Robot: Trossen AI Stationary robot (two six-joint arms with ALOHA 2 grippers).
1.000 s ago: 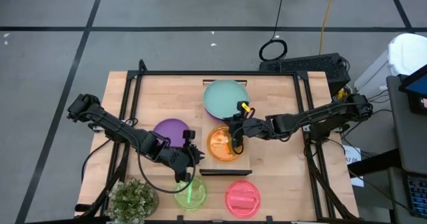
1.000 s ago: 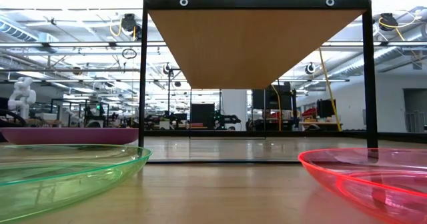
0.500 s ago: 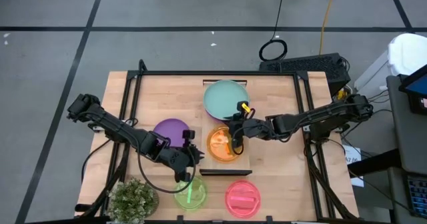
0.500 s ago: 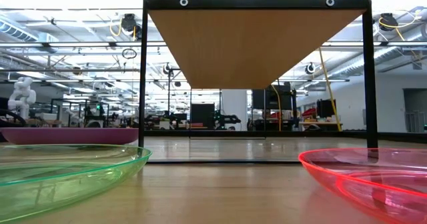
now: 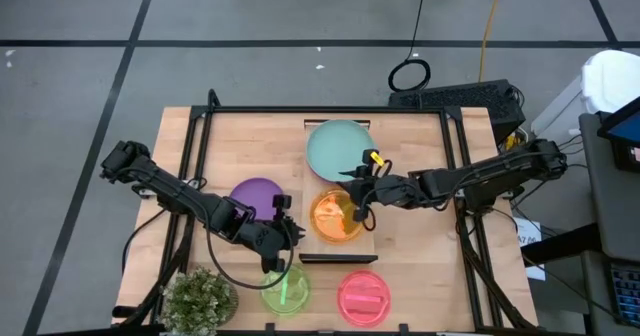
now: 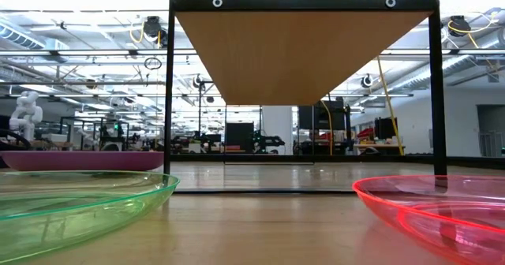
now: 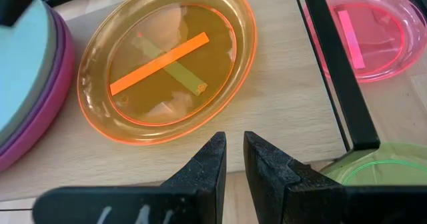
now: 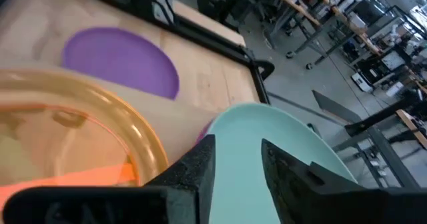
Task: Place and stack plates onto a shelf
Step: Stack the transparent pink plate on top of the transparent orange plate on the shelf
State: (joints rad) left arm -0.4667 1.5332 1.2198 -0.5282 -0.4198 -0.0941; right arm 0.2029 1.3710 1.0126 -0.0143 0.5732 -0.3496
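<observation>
I take the shelf [image 5: 340,191] as my landmark: the light board framed by dark bars, standing raised over the surface [image 5: 420,276]. The orange plate [image 5: 336,216] lies flat on the shelf at its near end, close to the dark end bar. It sits beside the teal plate [image 5: 338,148], which tops a magenta plate [image 7: 47,111] at the far end. I judge the large plates are stacked there to leave room on a narrow board.

My right pincer [image 5: 362,212] hovers at the orange plate's edge on the side nearer the teal plate. Its fingers stand apart with nothing between them, though I cannot tell whether a tip touches the rim.

My left pincer [image 5: 290,230] waits just off the shelf's left edge, pointed at the orange plate, its fingers nearly together and holding nothing.

Off the shelf, the purple plate [image 5: 258,198] lies to its left. The green plate [image 5: 285,288] and pink-red plate [image 5: 360,296] lie past its near end, not yet placed.
</observation>
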